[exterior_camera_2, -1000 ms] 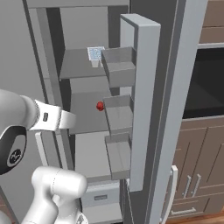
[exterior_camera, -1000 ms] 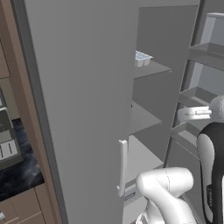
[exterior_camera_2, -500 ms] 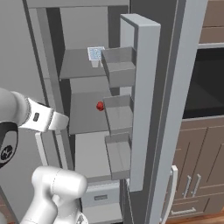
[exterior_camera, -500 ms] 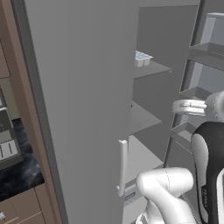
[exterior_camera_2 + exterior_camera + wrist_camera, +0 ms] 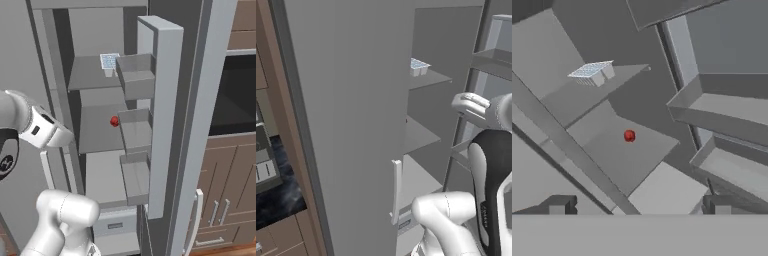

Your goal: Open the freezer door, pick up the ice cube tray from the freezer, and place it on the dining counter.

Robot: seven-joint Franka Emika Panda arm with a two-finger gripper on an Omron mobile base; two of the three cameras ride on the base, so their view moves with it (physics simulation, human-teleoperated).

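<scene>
The tall grey freezer door (image 5: 167,125) with shelf bins stands swung open. The small pale blue-white gridded ice cube tray (image 5: 591,71) sits on the top grey shelf (image 5: 90,75), well apart from the pincer (image 5: 639,209), whose jaws stand wide and hold nothing. On the way up, the arm could clip the door bins or shelf edge, or nudge the small red ball (image 5: 115,121) on the middle shelf.

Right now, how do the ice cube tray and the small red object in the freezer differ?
The ice cube tray is pale blue-white, flat and gridded; the red object is small and round. The tray sits on the top shelf, the red object one shelf lower. Both rest untouched inside the freezer, whose door is open.
</scene>
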